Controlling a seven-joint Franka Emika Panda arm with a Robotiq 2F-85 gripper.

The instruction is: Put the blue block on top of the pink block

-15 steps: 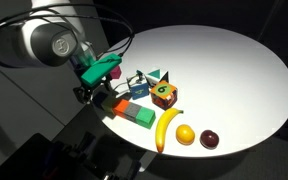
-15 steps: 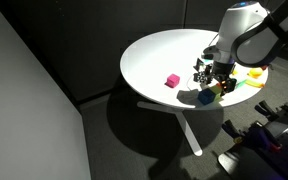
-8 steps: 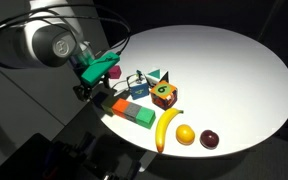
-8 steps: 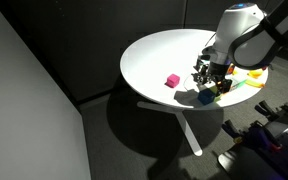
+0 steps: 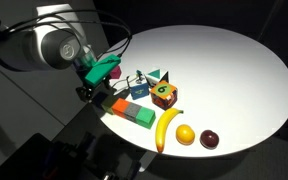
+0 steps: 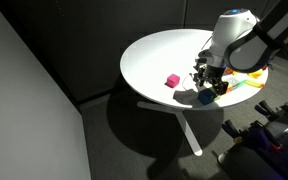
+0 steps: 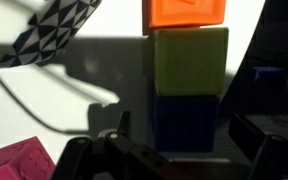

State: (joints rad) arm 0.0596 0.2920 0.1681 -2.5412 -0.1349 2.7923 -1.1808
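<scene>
where the round white bench (image 6: 154,55) curves to its near edge in an exterior view, the blue block (image 6: 205,97) sits as a small dark cube, right under the tool (image 6: 205,82). in the wrist view it shows one plain, deep-blue square face, much of it in shadow, with no marks on it. it is last in a straight row: an orange block (image 7: 184,12) at the top, a green block (image 7: 189,60) touching that, then the blue one touching the green.

the tool's jaws stand wide apart with nothing held, one finger (image 7: 112,140) on either side of the blue block. on that finger's side a strip of shaded bench shows between finger and block; the other side is too dark to tell whether they touch.

the pink block (image 6: 171,81) lies by itself on bare bench, near the blue block but clearly apart from it, further in from the edge. it is a small magenta piece with a raised pattern on its face, and the wrist view catches only a corner of it at the lower edge. a black-and-white triangle-patterned block (image 7: 49,30) lies at the top of the wrist view.

further along the bench in an exterior view lie a red-orange numbered cube (image 5: 164,93), teal triangular blocks (image 5: 155,75), a banana (image 5: 169,128), a yellow round fruit (image 5: 186,134) and a dark red fruit (image 5: 210,139).
</scene>
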